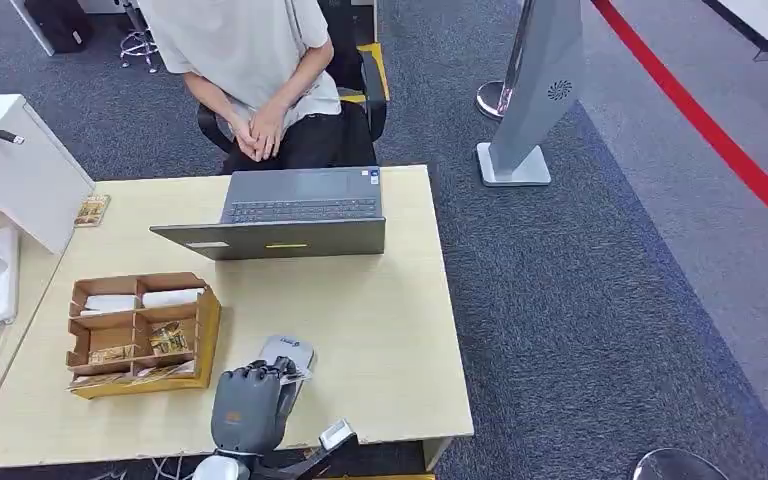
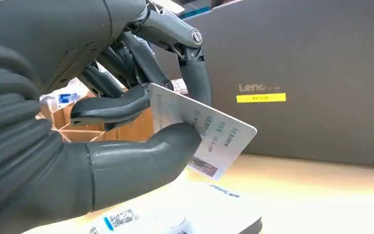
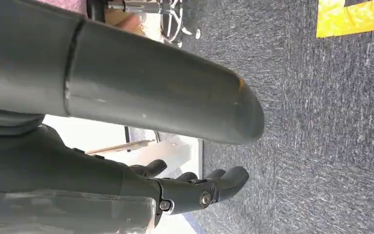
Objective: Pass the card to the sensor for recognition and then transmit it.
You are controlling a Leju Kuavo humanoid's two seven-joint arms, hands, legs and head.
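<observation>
The left hand [image 2: 126, 122] pinches the card [image 2: 202, 134] just above the sensor [image 1: 288, 355] beneath it (scanning step, I'd judge), and next should pass it onward.

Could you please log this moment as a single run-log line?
left hand: pinching card | card: above sensor, apart | right hand: holds nothing, over carpet | person: seated behind laptop
</observation>
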